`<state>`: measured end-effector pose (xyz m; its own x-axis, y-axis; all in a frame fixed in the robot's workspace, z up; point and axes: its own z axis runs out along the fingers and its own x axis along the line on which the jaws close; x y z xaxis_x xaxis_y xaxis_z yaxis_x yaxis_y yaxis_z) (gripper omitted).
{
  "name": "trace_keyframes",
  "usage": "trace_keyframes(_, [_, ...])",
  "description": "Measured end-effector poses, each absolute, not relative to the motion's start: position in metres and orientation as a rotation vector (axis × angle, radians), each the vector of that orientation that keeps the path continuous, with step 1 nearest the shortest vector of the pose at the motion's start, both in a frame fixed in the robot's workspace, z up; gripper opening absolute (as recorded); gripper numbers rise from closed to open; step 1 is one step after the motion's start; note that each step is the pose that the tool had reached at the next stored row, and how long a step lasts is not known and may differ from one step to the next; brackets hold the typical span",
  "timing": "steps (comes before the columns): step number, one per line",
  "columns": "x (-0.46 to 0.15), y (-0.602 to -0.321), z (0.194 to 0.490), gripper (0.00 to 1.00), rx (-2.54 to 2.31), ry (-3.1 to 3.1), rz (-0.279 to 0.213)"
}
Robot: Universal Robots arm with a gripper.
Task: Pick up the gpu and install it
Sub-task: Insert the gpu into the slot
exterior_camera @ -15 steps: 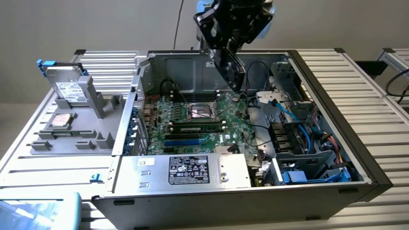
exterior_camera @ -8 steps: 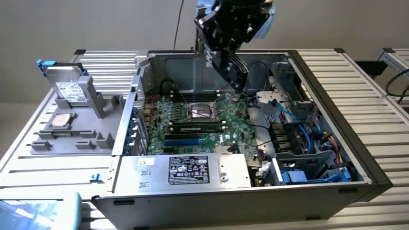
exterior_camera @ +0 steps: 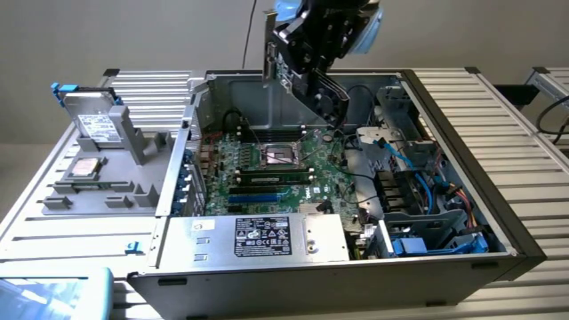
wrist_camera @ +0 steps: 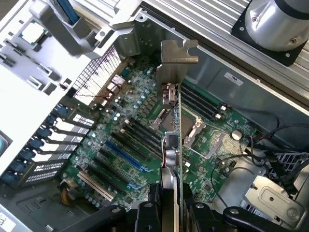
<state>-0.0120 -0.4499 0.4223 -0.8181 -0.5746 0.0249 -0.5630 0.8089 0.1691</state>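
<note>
My gripper (exterior_camera: 307, 40) hangs above the open computer case (exterior_camera: 462, 193), shut on the gpu (exterior_camera: 292, 67). The gpu is a green card held on edge, its silvery end bracket (exterior_camera: 268, 47) toward the exterior view's left and its black cooler (exterior_camera: 331, 97) lowest. It is clear of the motherboard (exterior_camera: 276, 157). In the wrist view the gpu (wrist_camera: 175, 135) is seen edge-on between my black fingers (wrist_camera: 145, 212), with the bracket (wrist_camera: 177, 60) at its far end. My gripper (wrist_camera: 170, 212) sits over the motherboard (wrist_camera: 212, 145). A blue slot (wrist_camera: 123, 154) lies beside the card's line.
A grey fixture (exterior_camera: 133, 143) on the exterior view's left holds a silver hard drive (exterior_camera: 96, 123) and a processor chip (exterior_camera: 84, 168). The power supply (exterior_camera: 266, 237) fills the case's near side. Cables and drive bays (exterior_camera: 404, 180) crowd the right. A memory stick (exterior_camera: 276, 177) lies on the board.
</note>
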Motion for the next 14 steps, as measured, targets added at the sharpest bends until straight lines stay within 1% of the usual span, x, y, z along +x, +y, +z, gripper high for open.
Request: trace_keyframes(14, [-0.0119,-0.4499,0.4207,0.28,1.278,-2.768,-0.215])
